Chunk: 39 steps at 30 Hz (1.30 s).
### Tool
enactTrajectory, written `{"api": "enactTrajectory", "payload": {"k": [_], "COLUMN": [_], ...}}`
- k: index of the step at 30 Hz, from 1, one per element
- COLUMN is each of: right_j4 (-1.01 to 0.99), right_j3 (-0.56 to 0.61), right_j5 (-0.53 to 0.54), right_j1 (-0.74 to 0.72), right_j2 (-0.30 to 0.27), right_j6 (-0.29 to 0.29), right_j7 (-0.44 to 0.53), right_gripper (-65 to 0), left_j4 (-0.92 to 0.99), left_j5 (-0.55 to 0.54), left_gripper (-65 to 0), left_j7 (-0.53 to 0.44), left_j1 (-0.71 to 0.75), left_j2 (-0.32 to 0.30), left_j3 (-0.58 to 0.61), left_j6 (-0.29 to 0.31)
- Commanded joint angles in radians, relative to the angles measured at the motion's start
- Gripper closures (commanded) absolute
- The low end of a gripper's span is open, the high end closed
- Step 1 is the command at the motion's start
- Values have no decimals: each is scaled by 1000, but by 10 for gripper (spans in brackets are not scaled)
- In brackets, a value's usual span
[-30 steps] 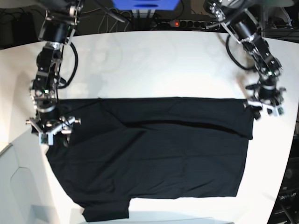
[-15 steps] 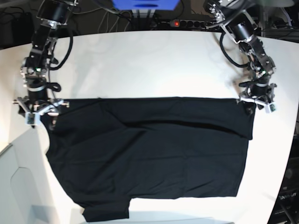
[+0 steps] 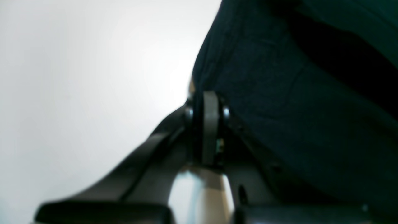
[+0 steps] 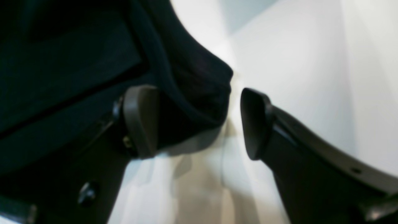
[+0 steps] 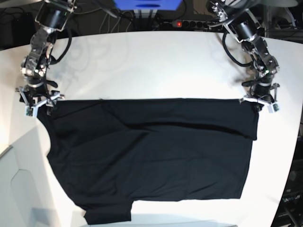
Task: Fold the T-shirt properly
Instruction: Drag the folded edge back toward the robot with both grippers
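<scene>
A black T-shirt [image 5: 151, 156] lies spread across the near half of the white surface [image 5: 151, 66], its far edge running straight from side to side, one sleeve hanging toward the near edge. Both arms stand at that far edge, one at each top corner, apparently so the cloth can be lifted evenly and carried over for the first fold.

The left gripper [image 5: 258, 100], at the far corner toward the surface's right edge in the base view, has its fingers [image 3: 210, 124] clenched together; its wrist camera shows them pressed flat against each other with the shirt's edge bunched right at the tips, so the corner seems pinched, though the blur leaves the exact bite unclear. The right gripper [image 5: 37, 101], at the opposite far corner, has its fingers [image 4: 140, 121] released and spread wide, a rounded lobe of fabric lying between them, touching neither pad clearly.

The base view gives the overall layout and the matched placement of the arms but hides the fingertips behind the wrists. Only the wrist cameras reveal that one side has closed while the other waits open around the cloth, not yet gripping.
</scene>
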<state>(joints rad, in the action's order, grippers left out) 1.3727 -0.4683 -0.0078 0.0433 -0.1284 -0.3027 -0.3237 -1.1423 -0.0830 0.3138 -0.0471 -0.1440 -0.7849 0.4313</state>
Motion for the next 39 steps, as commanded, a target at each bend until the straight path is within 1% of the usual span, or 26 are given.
{"api": "enactTrajectory", "payload": {"k": [1,5,7,8,14,15,18,20,23,26,30,33,35,37,39], "right_j4": [6,-26,-49,-60,-83,-82,-68,-26,50,149,258,311,325,327,327], "right_j3": [0,4,6,6,0,0,1,3,4,6,7,16,42,64,84], "right_j5": [9,9,9,9,9,9,7,9,9,9,9,9,9,9,9], "right_j1": [-12,-9,-7,-7,-1,-1,20,37,62,88,86,50,0,-43,-87], "right_j2": [-20,-32,-34,-35,-35,-35,-38,-52,-53,-52,-50,-57,-64,-86,-92], "right_j6": [-10,-10,-10,-10,-10,-10,-10,-10,-10,-10,-10,-10,-10,-10,-10], "right_j7": [25,25,25,25,19,19,19,18,18,18,7,-67,-124,-174,-214], "right_gripper": [-411,-407,-370,-335,-40,0,0,0,0,0,0,0,0,0,0], "left_j4": [-12,-12,-12,-12,-14,-14,-21,-37,-71,-143,-261,-307,-330,-341,-347], "left_j5": [2,2,2,2,2,2,2,2,2,2,2,2,-1,-37,-74], "left_gripper": [0,0,0,0,0,0,0,0,0,0,0,0,0,0,0], "left_j7": [3,3,3,3,3,3,3,3,5,5,6,31,81,140,204], "left_j1": [-7,-6,-6,-6,14,16,37,51,69,97,120,112,92,56,31], "left_j2": [-13,-15,-16,-16,-19,-19,-22,-22,-24,-18,-13,-13,-16,-26,-44], "left_j3": [-6,-9,-9,-9,-9,-9,-9,-11,-11,-12,-12,-12,-12,-12,-12], "left_j6": [1,1,1,1,1,1,1,1,1,1,1,1,1,1,1]}}
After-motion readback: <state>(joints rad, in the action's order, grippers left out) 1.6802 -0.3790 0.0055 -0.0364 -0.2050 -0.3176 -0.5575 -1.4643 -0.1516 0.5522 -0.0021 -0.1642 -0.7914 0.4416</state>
